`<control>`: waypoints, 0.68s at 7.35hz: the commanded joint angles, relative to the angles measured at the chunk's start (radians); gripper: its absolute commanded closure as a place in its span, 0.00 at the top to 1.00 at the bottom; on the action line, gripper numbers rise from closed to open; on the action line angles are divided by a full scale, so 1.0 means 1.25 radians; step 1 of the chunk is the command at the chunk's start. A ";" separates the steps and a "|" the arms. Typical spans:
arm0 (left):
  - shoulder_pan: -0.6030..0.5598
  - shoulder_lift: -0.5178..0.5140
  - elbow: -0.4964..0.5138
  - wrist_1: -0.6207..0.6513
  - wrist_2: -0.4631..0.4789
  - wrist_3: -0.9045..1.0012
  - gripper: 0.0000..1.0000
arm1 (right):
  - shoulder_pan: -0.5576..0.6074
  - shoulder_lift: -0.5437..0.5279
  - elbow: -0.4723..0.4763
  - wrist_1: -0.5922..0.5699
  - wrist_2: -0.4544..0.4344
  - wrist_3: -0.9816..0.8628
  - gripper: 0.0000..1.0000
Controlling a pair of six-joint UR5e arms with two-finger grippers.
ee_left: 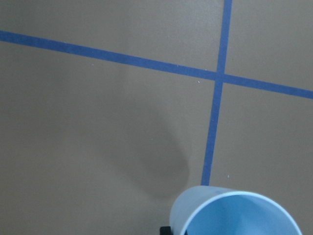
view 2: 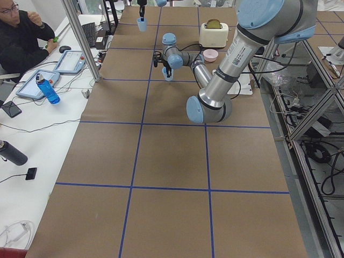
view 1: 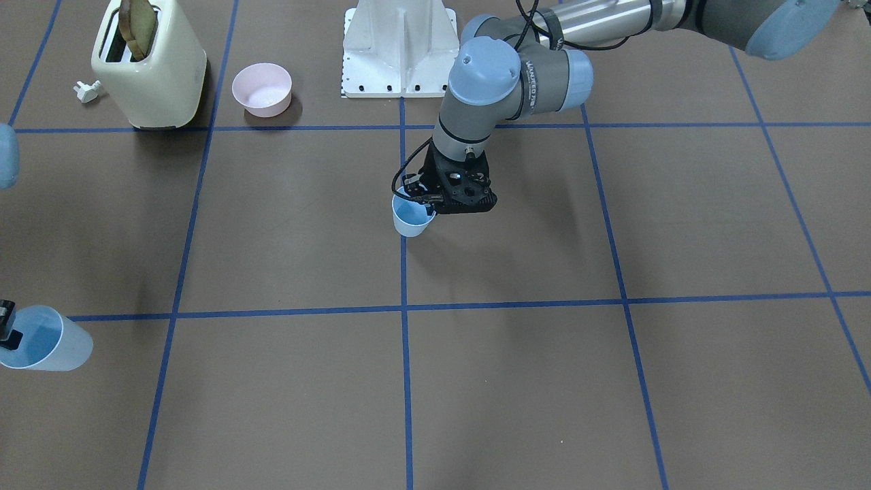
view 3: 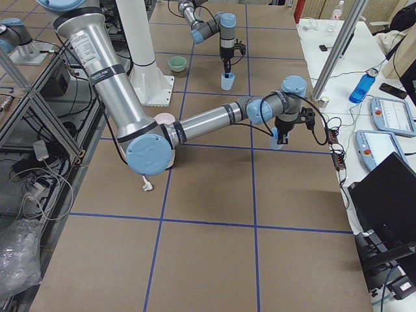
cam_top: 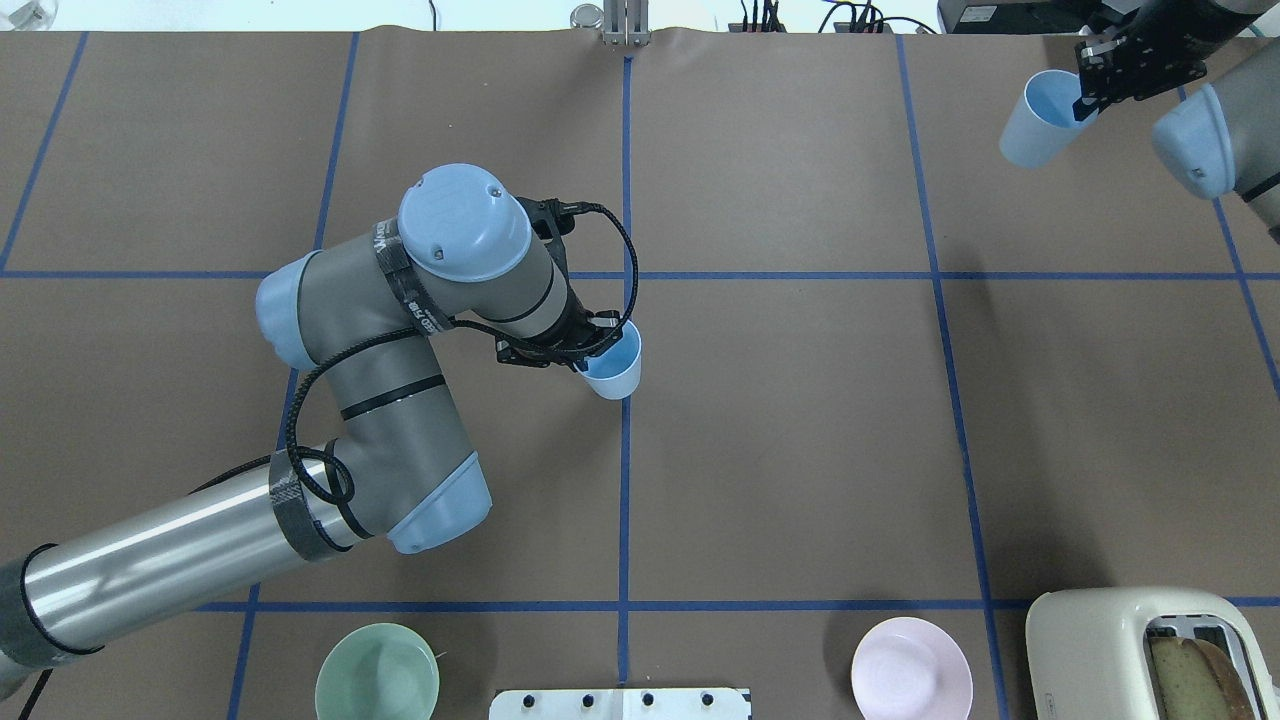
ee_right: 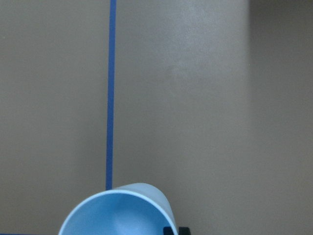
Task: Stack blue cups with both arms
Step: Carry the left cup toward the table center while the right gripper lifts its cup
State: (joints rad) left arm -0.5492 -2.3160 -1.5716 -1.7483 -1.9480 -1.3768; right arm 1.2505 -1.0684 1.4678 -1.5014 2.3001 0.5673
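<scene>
My left gripper [cam_top: 592,347] is shut on the rim of a pale-blue cup [cam_top: 615,368], one finger inside and one outside. It holds the cup upright, low over the table's centre line; the cup also shows in the front view [view 1: 412,219] and the left wrist view [ee_left: 234,215]. I cannot tell whether it touches the table. My right gripper [cam_top: 1088,98] is shut on the rim of the second blue cup [cam_top: 1038,122]. It holds that cup tilted and raised above the table's far right corner. The second cup also shows in the front view [view 1: 44,340] and the right wrist view [ee_right: 117,213].
A cream toaster [view 1: 150,64] with toast, a white plug [view 1: 87,90] and a pink bowl [view 1: 262,88] stand near the robot's right side. A green bowl [cam_top: 378,672] sits on its left. The white base [view 1: 398,47] lies between them. An operator [view 2: 21,37] sits beyond the far edge.
</scene>
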 commanded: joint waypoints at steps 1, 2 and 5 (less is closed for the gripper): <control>0.021 -0.001 0.013 -0.002 0.012 0.001 0.00 | 0.007 0.036 0.000 -0.036 0.012 0.005 0.00; 0.027 -0.001 0.015 -0.005 0.018 0.001 0.00 | 0.011 0.046 0.000 -0.048 0.013 0.006 0.00; 0.058 0.001 0.024 -0.031 0.053 0.001 0.00 | 0.013 0.062 -0.005 -0.064 0.014 0.006 0.00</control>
State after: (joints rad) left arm -0.4881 -2.3178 -1.5474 -1.7707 -1.8892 -1.3777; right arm 1.2660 -0.9950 1.4655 -1.5786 2.3175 0.5752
